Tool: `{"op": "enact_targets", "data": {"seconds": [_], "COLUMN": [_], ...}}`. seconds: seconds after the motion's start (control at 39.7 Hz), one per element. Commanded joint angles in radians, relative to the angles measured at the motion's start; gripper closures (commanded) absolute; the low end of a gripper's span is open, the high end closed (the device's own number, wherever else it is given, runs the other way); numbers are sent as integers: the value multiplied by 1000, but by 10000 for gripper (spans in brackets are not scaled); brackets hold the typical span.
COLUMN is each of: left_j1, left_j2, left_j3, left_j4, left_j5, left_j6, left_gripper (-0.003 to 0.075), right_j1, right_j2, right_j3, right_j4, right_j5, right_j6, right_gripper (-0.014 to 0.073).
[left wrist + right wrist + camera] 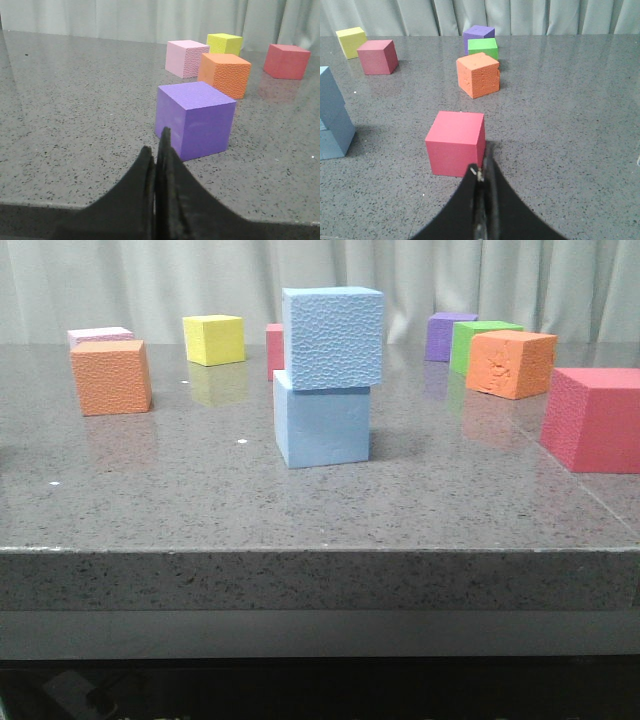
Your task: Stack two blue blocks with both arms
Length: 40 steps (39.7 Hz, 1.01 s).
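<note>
Pebbled blue block [333,337] atop smoother blue block [322,426] (slightly askew).

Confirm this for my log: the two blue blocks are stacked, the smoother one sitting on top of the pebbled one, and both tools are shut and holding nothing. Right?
One detail is reversed. The front view shows the pebbled blue block on top and the smoother blue block beneath it on the table. The rest stands: the left tool and right tool are shut and hold nothing.

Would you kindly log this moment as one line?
stack: pebbled sky-blue foam cube atop smoother sky-blue foam cube | left gripper: shut | right gripper: shut
</note>
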Motion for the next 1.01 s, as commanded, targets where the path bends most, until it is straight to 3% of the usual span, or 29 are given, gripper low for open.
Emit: {"op": "enact_targets", "data": {"seconds": [0.0,0.83,0.98], "left_j1": [-3,-3,-3], "left_j2": [-24,-24,-24], "left_j3": [38,38,38], "left_j4": [-3,-3,-3], "left_j5": [-79,-79,-79], "left_j6": [-1,-1,-1], "left_gripper": [738,738,738], "right_j1": [-2,-2,-14], "right_j2": [7,7,-18], "right_j3": [-24,-24,29], "right_j4": [-7,-7,-26], "right_j5": [-81,-81,-147], "right_j6": [-6,-6,-52], "right_gripper": [663,663,663]}}
